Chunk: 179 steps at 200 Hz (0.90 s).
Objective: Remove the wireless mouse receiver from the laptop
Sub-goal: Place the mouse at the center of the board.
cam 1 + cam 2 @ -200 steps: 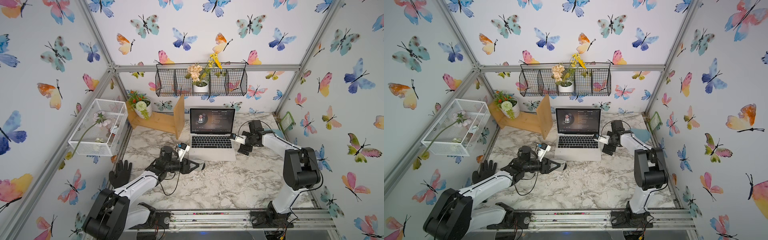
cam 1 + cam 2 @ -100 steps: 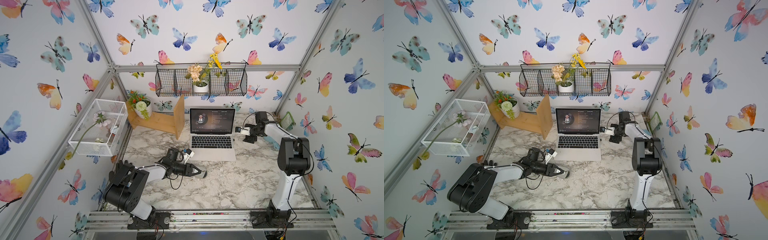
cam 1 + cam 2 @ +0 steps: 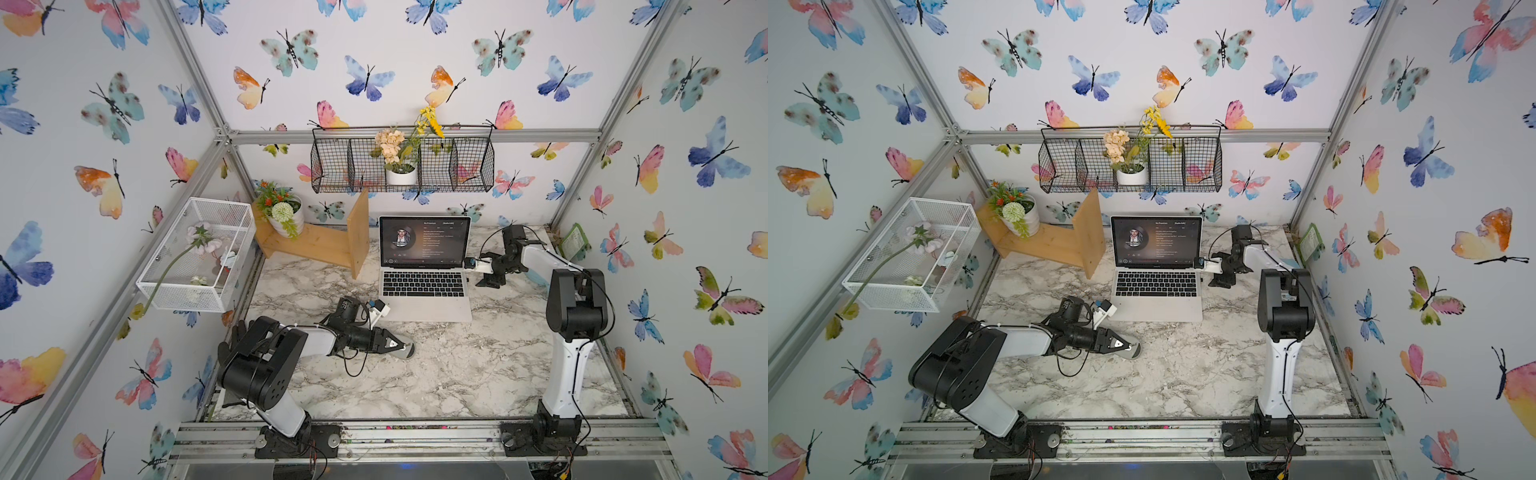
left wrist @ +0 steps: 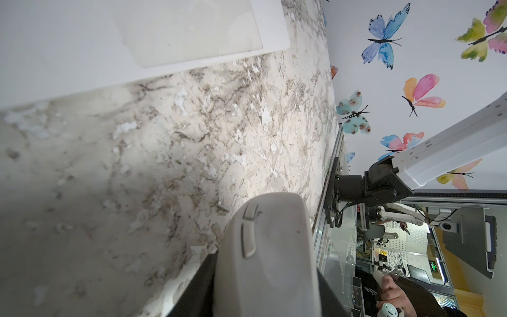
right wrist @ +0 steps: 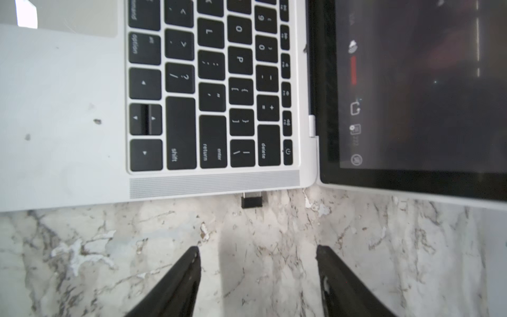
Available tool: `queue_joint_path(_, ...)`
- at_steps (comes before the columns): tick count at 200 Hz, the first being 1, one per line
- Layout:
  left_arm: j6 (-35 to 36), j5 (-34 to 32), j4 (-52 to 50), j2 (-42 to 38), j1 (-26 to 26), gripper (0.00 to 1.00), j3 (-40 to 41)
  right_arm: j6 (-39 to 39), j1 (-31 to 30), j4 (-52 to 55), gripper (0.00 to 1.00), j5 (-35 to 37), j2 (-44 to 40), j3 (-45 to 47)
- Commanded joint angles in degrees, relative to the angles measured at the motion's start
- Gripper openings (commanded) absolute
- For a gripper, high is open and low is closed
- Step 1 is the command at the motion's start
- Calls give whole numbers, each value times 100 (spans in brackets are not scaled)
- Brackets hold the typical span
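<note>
The silver laptop [image 3: 424, 305] [image 3: 1156, 305] stands open at the back middle of the marble table. In the right wrist view the wireless mouse receiver [image 5: 251, 201], a tiny black stub, sits plugged into the laptop's [image 5: 68, 109] right side edge, near the hinge. My right gripper [image 5: 258, 250] [image 3: 470, 262] is open and points at the receiver, a short way off, with nothing between its fingers. My left gripper [image 3: 392, 343] lies low in front of the laptop, shut on a grey computer mouse [image 4: 266, 247] [image 3: 408, 351].
A wooden shelf [image 3: 328, 245] with a potted plant [image 3: 282, 214] stands left of the laptop. A white wire basket [image 3: 195, 253] hangs on the left wall. A black wire basket [image 3: 403, 166] hangs on the back wall. A green item [image 3: 575, 243] leans at the back right.
My right gripper has slid back along the laptop's right edge and its jaws have narrowed. The left arm has shifted lower with the mouse.
</note>
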State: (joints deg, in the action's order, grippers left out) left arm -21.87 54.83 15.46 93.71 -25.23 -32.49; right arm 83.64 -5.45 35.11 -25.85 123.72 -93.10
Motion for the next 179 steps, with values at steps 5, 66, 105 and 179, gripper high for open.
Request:
queue_joint_path(5,120,159,-25,93,-25,42,-119,-35,-100,312,67,-366,258,20)
queue_joint_path(66,366,133,-288,94,-26,49,-207,-106,-211,473,58,-421,578,-228)
queue_joint_path(105,493,133,-461,215,-33,49,-362,-108,-215,576,52,-360,736,-356)
queue_joint_path(179,741,236,-693,306,-69,52,-520,3,-245,1018,39,-259,1090,-930)
